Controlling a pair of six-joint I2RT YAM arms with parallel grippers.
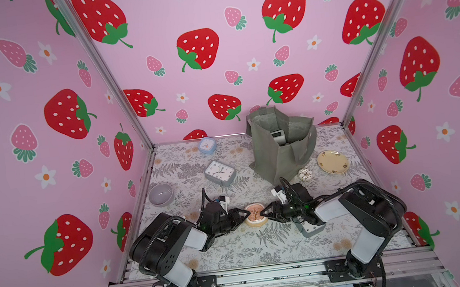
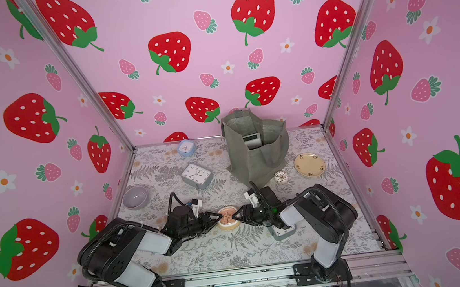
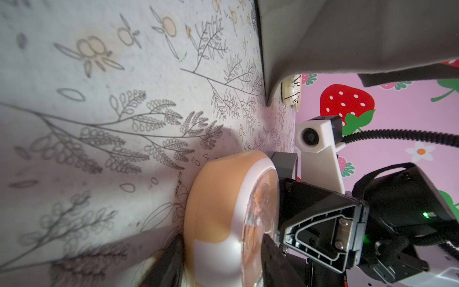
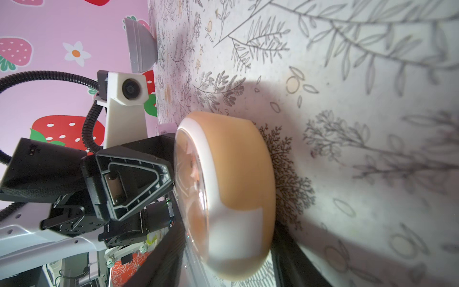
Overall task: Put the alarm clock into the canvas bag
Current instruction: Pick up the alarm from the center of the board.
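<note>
**Both hands at the peach alarm clock, bag standing behind**

The alarm clock, peach with a white front rim, lies face up on the table near the front middle, in both top views. It is outside the canvas bag and well apart from it.

The left hand comes in from the left side of the clock and the right hand from the right side, with their tips pointing at each other across it.

In the left wrist view, one of the left hand's fingers is over the glass face and another is down by the table side of the clock. In the right wrist view, the fingers straddle the clock's edge the same way.

Both hands are partly closed around the clock's edge. Cannot tell whether either is actually clamped on it.

The bag stands upright at the back right with its mouth open, and a white digital clock shows inside it.

Other things on the table:
- grey-cased white clock, left of the bag
- small blue clock at the back
- grey bowl at the left edge
- yellow plate and donut, right of the bag
- another clock, partly hidden under the right arm
</note>
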